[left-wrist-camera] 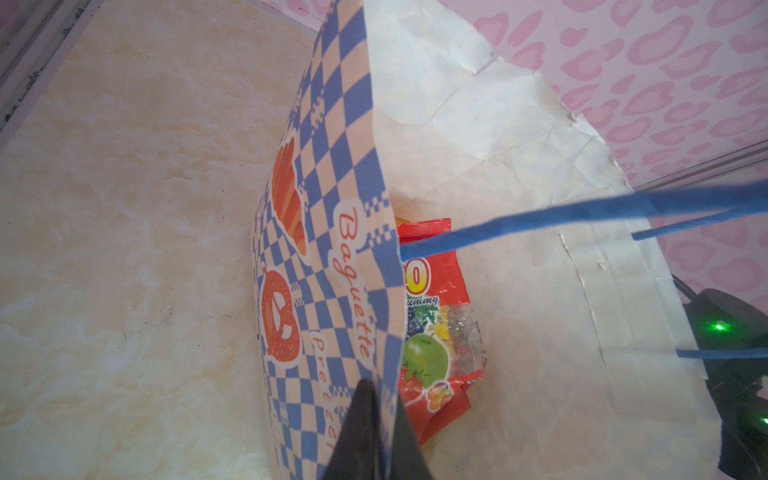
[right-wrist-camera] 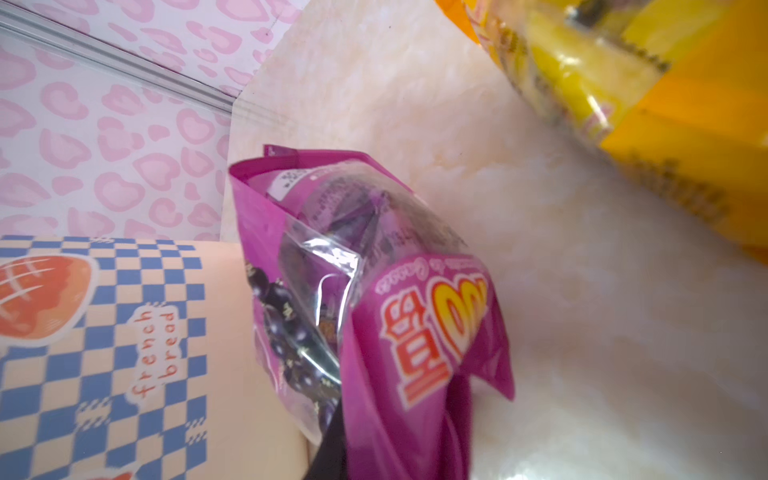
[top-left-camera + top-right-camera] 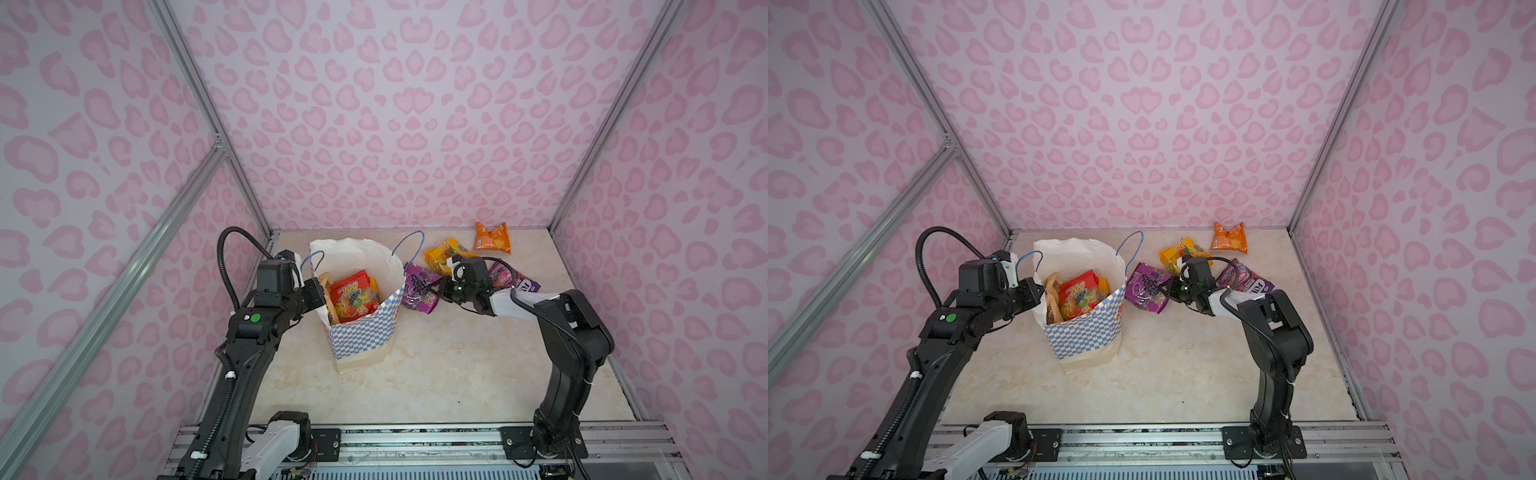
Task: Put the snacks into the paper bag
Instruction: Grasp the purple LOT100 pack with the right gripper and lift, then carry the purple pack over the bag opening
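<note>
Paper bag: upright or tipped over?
Upright. The bag stands on its base on the table, mouth open, left gripper pinching its rim.

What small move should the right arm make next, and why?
Probably lift straight up: the right gripper pinches the purple packet beside the paper bag, whose rim the left gripper holds. The packet sits below that rim, so it must rise first.
</note>
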Action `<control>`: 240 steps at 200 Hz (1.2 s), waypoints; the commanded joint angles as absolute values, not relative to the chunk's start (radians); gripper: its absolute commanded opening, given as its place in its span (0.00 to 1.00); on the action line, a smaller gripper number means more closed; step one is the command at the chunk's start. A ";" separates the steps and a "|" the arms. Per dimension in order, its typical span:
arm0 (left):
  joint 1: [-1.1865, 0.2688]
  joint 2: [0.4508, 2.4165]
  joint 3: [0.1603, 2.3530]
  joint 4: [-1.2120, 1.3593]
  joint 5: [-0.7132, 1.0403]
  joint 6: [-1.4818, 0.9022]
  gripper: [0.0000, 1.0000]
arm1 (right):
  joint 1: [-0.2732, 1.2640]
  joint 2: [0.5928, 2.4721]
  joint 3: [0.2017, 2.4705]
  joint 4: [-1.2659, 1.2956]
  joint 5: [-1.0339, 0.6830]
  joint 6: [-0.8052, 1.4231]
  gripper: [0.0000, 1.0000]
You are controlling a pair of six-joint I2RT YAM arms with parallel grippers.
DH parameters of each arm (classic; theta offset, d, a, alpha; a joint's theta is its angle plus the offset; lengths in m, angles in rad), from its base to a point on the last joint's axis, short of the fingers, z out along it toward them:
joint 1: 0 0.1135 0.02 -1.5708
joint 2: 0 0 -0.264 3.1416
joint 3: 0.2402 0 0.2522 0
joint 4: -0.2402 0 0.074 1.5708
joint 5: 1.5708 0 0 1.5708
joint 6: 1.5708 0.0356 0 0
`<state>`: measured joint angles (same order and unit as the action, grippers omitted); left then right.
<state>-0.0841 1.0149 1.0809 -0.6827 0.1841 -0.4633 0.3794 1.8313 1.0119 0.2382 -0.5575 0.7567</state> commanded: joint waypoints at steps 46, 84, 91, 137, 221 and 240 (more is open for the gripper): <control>-0.083 1.004 1.081 -0.658 0.193 -0.459 0.10 | 0.380 1.531 0.954 0.092 -0.470 0.702 0.09; -0.083 1.002 1.080 -0.655 0.193 -0.460 0.10 | 0.380 1.359 0.971 -0.047 -0.381 0.668 0.06; -0.083 1.000 1.080 -0.656 0.195 -0.460 0.10 | 0.382 1.328 0.980 -0.071 -0.366 0.663 0.05; -0.083 1.002 1.079 -0.654 0.201 -0.460 0.10 | 0.432 1.178 1.115 -0.247 -0.211 0.598 0.02; -0.083 1.000 1.079 -0.654 0.204 -0.460 0.10 | 0.711 1.161 1.420 -0.272 0.022 0.445 0.00; -0.083 1.000 1.079 -0.655 0.204 -0.460 0.10 | 0.777 1.200 1.477 -0.262 0.038 0.408 0.00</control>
